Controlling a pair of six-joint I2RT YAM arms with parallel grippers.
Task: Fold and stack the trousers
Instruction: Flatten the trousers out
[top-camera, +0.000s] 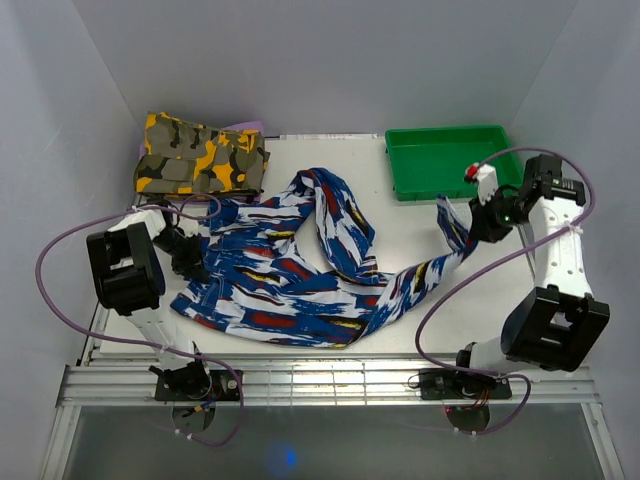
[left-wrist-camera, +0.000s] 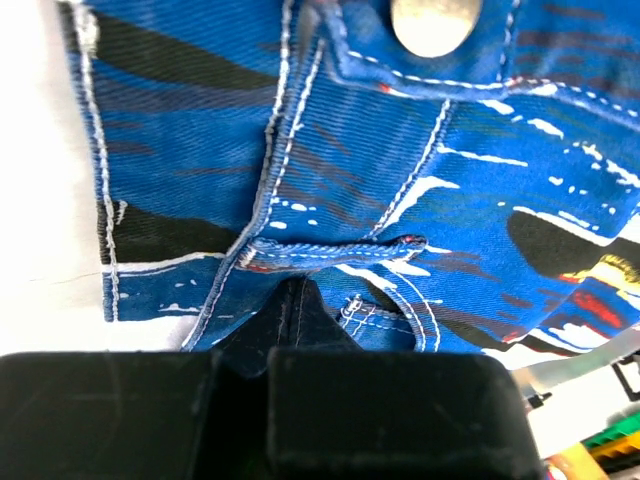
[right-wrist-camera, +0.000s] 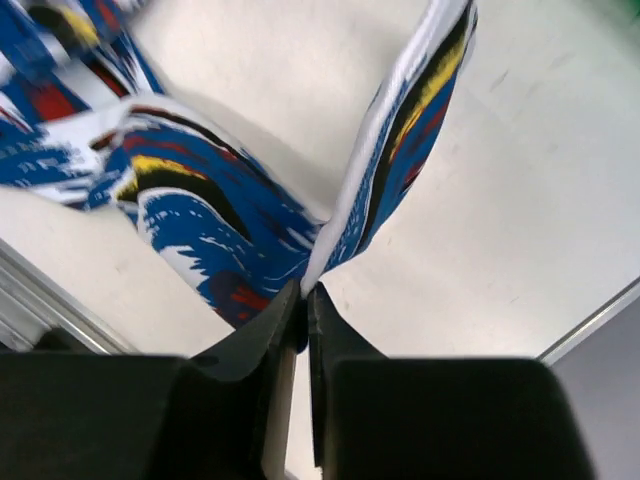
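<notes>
The trousers (top-camera: 290, 270) are royal blue with white, red, black and yellow brush streaks; the folded garment (top-camera: 200, 155) is yellow, olive and black camouflage; the tray (top-camera: 450, 160) is green

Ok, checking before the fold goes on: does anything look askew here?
Only the trousers: they lie twisted and rumpled, one leg looped back, the other stretched right, its end raised off the table in the right gripper. Nothing looks damaged.

The left arm (top-camera: 125, 265) and right arm (top-camera: 555, 300) share white links, boxy black joints, looping purple cables, black wedge-shaped fingers (right-wrist-camera: 255, 350)
</notes>
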